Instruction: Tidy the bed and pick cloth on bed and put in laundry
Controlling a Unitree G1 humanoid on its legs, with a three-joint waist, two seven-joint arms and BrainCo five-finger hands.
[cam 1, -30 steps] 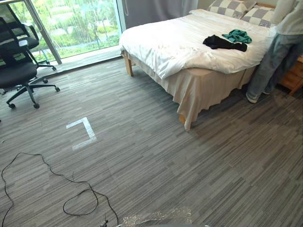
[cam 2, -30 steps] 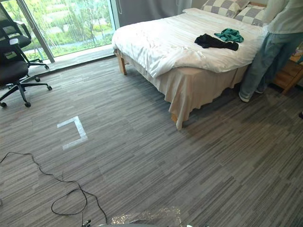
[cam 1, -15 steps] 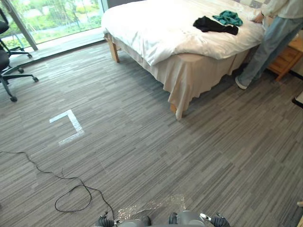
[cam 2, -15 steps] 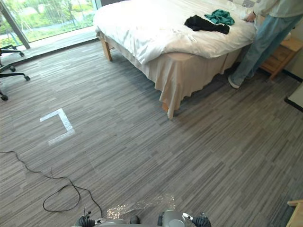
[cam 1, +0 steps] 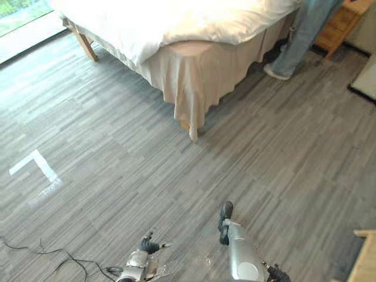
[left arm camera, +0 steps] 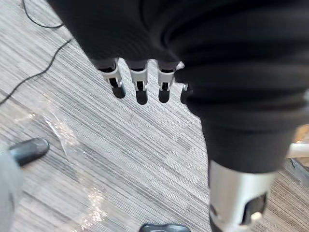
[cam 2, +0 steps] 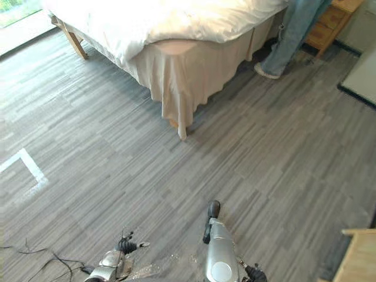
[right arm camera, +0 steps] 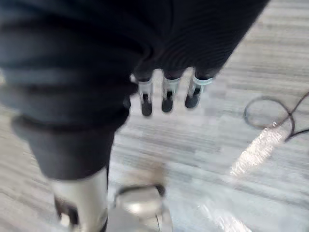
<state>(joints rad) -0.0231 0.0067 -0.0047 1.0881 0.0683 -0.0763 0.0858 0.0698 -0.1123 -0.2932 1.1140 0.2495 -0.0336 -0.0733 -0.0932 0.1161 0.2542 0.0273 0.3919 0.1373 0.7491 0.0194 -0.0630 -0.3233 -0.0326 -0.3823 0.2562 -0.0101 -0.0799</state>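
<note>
The bed stands ahead of me, its near corner covered by a white duvet over a beige skirt. My left hand hangs over the grey carpet with its fingers straight and nothing in them. My right hand hangs the same way over the floor, fingers straight and empty. Both hands are well short of the bed.
A person in jeans stands at the bed's right side, beside a wooden nightstand. A white tape corner marks the carpet at the left. A wooden furniture edge sits at the lower right.
The camera has moved toward the bed and tilted down. The bed's top with the black and green cloths and the office chair have slid out of the picture.
</note>
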